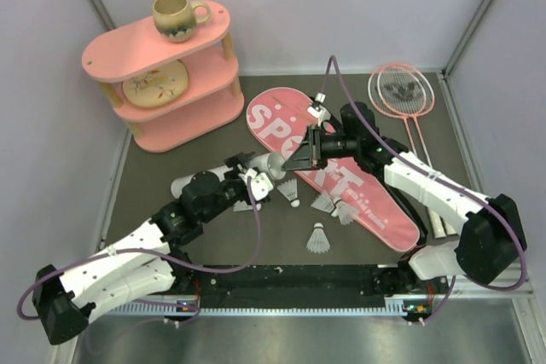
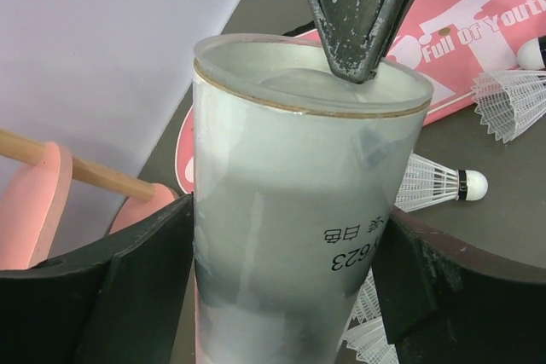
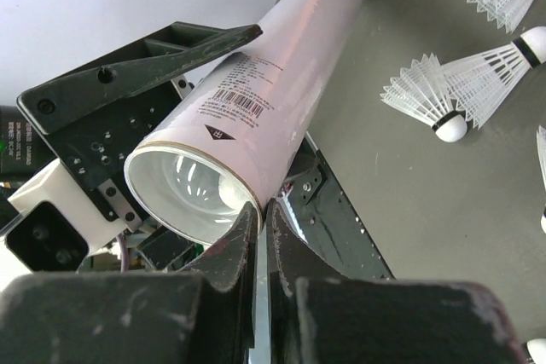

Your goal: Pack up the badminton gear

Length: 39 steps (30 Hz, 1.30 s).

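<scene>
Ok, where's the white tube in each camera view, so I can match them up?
Top external: the white tube lies left of centre, held by the left end effector.
Left wrist: fills the centre, between the fingers.
Right wrist: runs from lower left to top centre.
Shared landmark: the right end effector, its tip at the tube's rim.

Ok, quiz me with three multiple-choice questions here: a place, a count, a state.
1. The brown ceramic mug stands: A on the pink three-tier wooden shelf's top tier; B on a lower tier; C off the shelf.
2. Count of slim pink-framed rackets: A one; B two; C four.
3. The long white tube is: A lying free; B gripped by the left end effector; C standing alone.
Answers: A, it sits on the top board; B, two heads overlap; B, black fingers flank it.
</scene>
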{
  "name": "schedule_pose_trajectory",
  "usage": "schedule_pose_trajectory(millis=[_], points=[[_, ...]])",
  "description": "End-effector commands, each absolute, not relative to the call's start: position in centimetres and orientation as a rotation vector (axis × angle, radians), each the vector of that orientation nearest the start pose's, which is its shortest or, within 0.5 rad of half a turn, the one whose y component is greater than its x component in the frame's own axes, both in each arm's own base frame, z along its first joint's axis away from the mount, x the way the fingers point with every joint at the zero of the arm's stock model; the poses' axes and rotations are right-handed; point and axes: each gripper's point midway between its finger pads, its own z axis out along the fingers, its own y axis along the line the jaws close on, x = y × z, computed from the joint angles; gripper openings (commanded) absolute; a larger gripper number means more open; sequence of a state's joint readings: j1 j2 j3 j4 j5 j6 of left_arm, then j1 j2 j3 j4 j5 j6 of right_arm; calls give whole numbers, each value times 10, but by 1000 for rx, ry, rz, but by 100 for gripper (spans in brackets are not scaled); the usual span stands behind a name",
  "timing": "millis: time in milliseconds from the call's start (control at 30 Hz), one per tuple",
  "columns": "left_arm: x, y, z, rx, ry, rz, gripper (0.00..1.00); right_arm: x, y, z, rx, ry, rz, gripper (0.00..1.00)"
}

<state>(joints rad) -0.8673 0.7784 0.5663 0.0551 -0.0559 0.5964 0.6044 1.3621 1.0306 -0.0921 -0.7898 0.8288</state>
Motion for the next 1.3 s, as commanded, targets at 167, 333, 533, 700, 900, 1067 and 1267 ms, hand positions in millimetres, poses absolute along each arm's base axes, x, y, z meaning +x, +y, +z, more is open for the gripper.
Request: schedule_pose_trajectory(millis=[167,333,533,700,900,1067,1267], points=[[237,-226,255,1023,1244,-174,59,208,326,279,-433,2140,1690,0],[233,-224,257,990,1242,-204,50,217,316,274,-396,2162,1535,37],[233,-224,258,961,1249,-220,47,226,284,305,-280,2101,1296,58],[233,-229,257,969,1258,-243,45,219,293,344,-202,2031,1330,54],[231,-230,260,969,1249,-257,43,228,316,356,-157,2040,1346,37],[230,-230,262,972,1243,-251,40,226,335,358,-176,2060,1328,34],[229,-232,260,982,1245,-252,39,220,349,347,-188,2103,1306,28]])
